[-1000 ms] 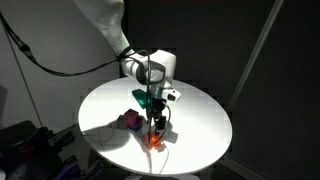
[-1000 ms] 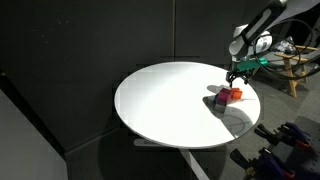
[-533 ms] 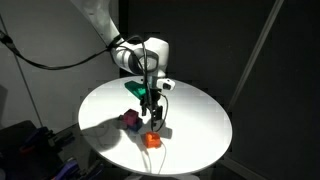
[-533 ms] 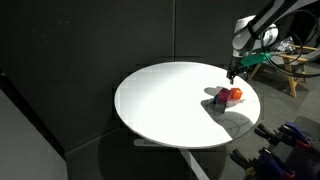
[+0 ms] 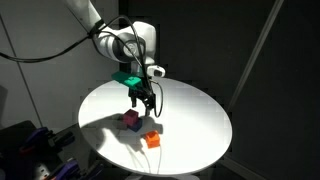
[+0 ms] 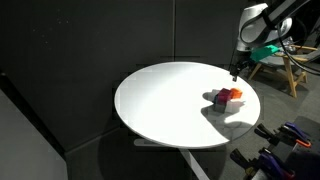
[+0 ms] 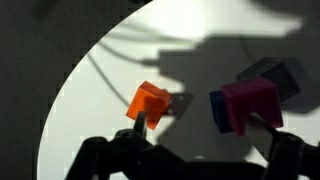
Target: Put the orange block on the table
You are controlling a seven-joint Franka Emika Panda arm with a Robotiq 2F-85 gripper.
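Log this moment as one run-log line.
hand: open, empty, above table | orange block: on table, clear of hand | magenta block: apart from orange | task: looks done

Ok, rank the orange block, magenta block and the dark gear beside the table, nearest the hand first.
In an exterior view:
1. Magenta block and orange block, on the table below the hand: too close to call.
2. Dark gear, lower left off the table: farthest.

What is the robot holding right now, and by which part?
Nothing. The gripper hangs above the table with its jaws apart and empty; the orange block lies free on the table.
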